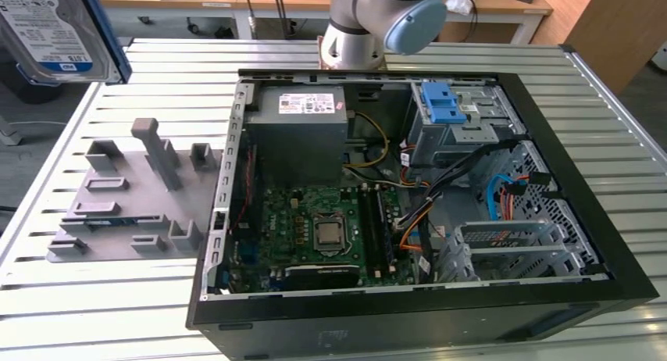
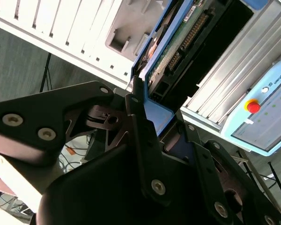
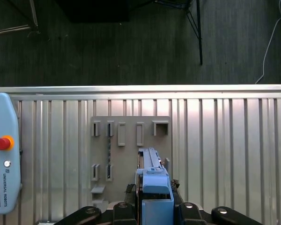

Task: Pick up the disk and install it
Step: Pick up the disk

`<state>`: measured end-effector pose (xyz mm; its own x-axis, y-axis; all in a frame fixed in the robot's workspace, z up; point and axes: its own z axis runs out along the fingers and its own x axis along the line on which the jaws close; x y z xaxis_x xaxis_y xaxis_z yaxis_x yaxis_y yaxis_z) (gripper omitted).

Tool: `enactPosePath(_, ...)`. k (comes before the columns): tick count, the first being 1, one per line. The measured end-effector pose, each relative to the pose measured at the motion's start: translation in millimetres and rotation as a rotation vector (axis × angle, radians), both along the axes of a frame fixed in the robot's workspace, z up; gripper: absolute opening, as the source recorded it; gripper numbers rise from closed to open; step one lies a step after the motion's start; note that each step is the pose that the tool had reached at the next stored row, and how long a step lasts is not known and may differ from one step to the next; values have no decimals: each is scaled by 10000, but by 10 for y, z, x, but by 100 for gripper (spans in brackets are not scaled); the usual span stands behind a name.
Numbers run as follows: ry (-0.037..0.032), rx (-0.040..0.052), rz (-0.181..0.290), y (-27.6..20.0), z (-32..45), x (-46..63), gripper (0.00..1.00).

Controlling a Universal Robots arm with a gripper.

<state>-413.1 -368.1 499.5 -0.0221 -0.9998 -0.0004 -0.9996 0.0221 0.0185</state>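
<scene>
The disk (image 1: pixel 47 29), a silver hard drive with a white-and-blue label and a blue edge bracket, hangs high at the exterior view's upper left, above the table's corner. My gripper (image 2: pixel 154 117) is shut on it; a black finger (image 2: pixel 136 105) presses the blue bracket, and the disk's green circuit board (image 2: pixel 178 47) extends beyond. In the first wrist view the disk (image 3: pixel 152 173) stands edge-on in the gripper (image 3: pixel 157 208), lifted over the grey holder plate (image 3: pixel 131 154). The open computer case (image 1: pixel 417 181) lies at the exterior view's right.
The grey holder plate (image 1: pixel 125 197) with upright posts lies on the slatted metal table (image 1: pixel 62 298) beside the case. A drive cage with a blue latch (image 1: pixel 443 103) sits at the case's far right. The teach pendant (image 3: pixel 4 154) rests on the table's edge.
</scene>
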Motion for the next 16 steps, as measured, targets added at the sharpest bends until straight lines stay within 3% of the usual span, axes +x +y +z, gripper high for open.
enactPosePath(16, 0, 0, 0, -40, 0, 188, 36)
